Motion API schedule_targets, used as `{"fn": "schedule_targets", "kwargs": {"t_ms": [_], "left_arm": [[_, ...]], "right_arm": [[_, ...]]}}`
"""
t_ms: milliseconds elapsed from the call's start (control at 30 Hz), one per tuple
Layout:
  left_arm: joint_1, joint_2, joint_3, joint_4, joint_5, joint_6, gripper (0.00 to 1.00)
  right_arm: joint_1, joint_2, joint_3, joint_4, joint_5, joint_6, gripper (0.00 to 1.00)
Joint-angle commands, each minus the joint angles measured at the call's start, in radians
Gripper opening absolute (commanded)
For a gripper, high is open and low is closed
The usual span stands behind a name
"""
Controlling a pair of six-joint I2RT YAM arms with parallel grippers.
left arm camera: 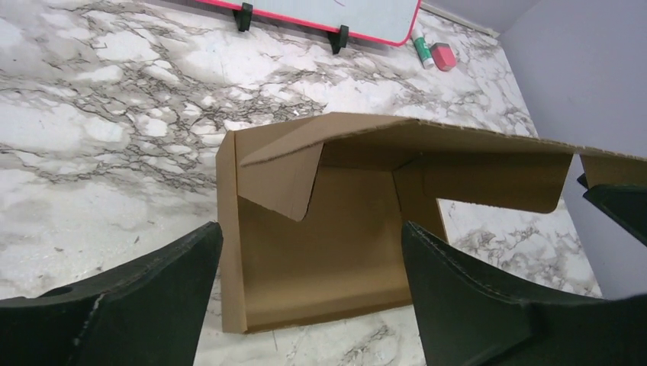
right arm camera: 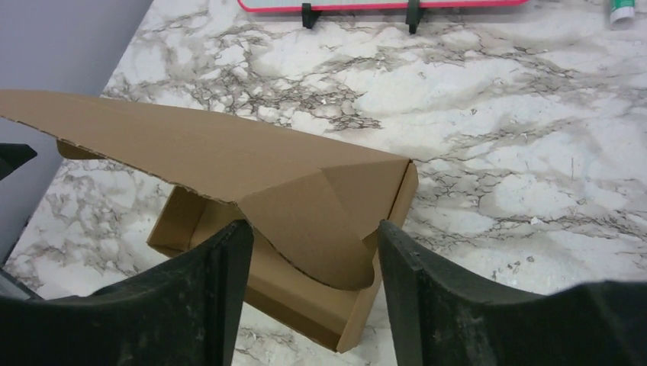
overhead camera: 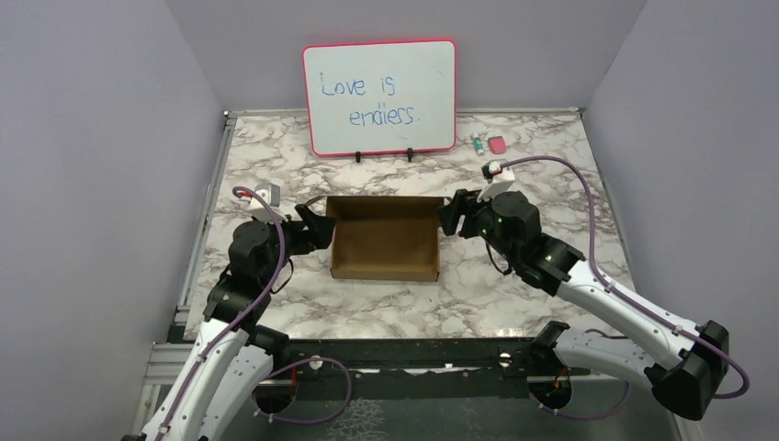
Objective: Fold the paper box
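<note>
Marbled desk [overhead camera: 386, 312] bears the paper box [overhead camera: 384, 241]: light, thin cardboard, probably easily creased. Left fingers [left arm camera: 130, 305] and right fingers [right arm camera: 191, 305] are spread, pinching nothing. The lid [right arm camera: 191, 152] edge seems the best hold.

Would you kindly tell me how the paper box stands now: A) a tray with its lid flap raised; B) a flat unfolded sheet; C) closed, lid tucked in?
A: the paper box has upright walls, and both wrist views show its lid flap raised above the tray, untucked.
</note>
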Motion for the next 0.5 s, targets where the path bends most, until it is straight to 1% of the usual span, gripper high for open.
{"fn": "schedule_targets", "kwargs": {"t_ms": [0, 67, 133, 267, 367, 467], "left_arm": [[0.002, -0.071, 0.059, -0.102, 0.002, 0.070, 0.91], [0.002, -0.085, 0.101, -0.132, -0.009, 0.088, 0.93], [0.002, -0.078, 0.157, -0.154, -0.010, 0.120, 0.93], [0.003, 0.009, 0.292, -0.216, -0.041, 0.169, 0.90], [0.002, 0.094, 0.374, -0.226, -0.065, 0.192, 0.87], [0.002, 0.188, 0.443, -0.222, -0.061, 0.219, 0.83]], "right_arm": [[0.007, -0.062, -0.005, -0.054, -0.013, -0.101, 0.69], [0.007, -0.082, 0.022, -0.106, 0.026, -0.119, 0.72], [0.006, -0.101, 0.070, -0.145, 0.047, -0.145, 0.73], [0.007, -0.122, 0.145, -0.163, 0.048, -0.195, 0.75], [0.006, -0.087, 0.208, -0.182, 0.054, -0.219, 0.77], [0.007, -0.002, 0.276, -0.224, 0.072, -0.224, 0.77]]}}
